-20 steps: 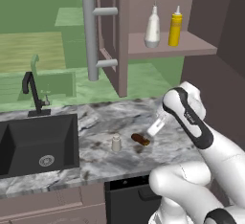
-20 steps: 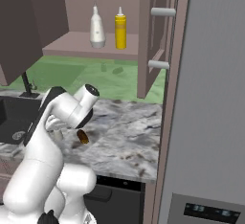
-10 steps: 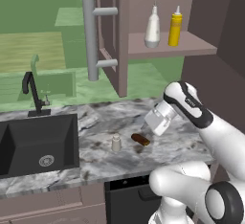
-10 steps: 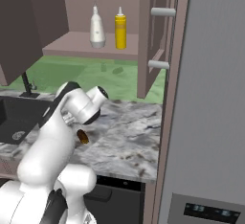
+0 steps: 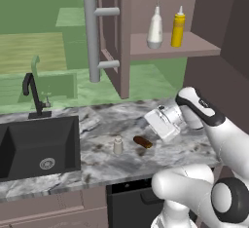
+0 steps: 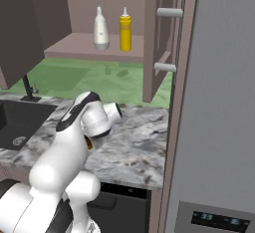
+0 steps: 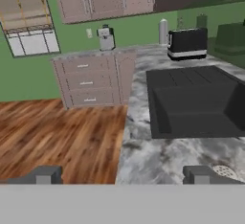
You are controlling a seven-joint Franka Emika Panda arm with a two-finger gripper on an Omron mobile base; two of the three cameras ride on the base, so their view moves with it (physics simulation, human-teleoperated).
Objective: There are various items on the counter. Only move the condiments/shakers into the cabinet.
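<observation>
The white arm rises in the foreground, and its claw (image 7: 122,174) is spread wide with nothing between the fingertips (image 7: 44,174), pointing out low over the marbled tabletop (image 5: 121,161) toward the black sink (image 5: 39,144). In the left base view the hand hangs just above the stone, to the right of the small brown oblong lump (image 5: 143,142). That lump lies flat on the tabletop, and just beside it, on the sink side, stands the small grey-white shaker (image 5: 117,145), upright and apart from the claw. Further along, the black faucet (image 5: 33,95) stands behind the basin. Up above, the brownish-mauve wall cabinet (image 5: 168,50) has its door (image 5: 113,37) swung open, the long grey bar handle (image 5: 91,37) facing the camera. On its shelf the white narrow-necked bottle (image 5: 155,27) and the yellow squeeze bottle (image 5: 178,27) stand upright side by side, near each other but not touching. To the far right in the right base view rises a tall grey refrigerator (image 6: 219,102).
</observation>
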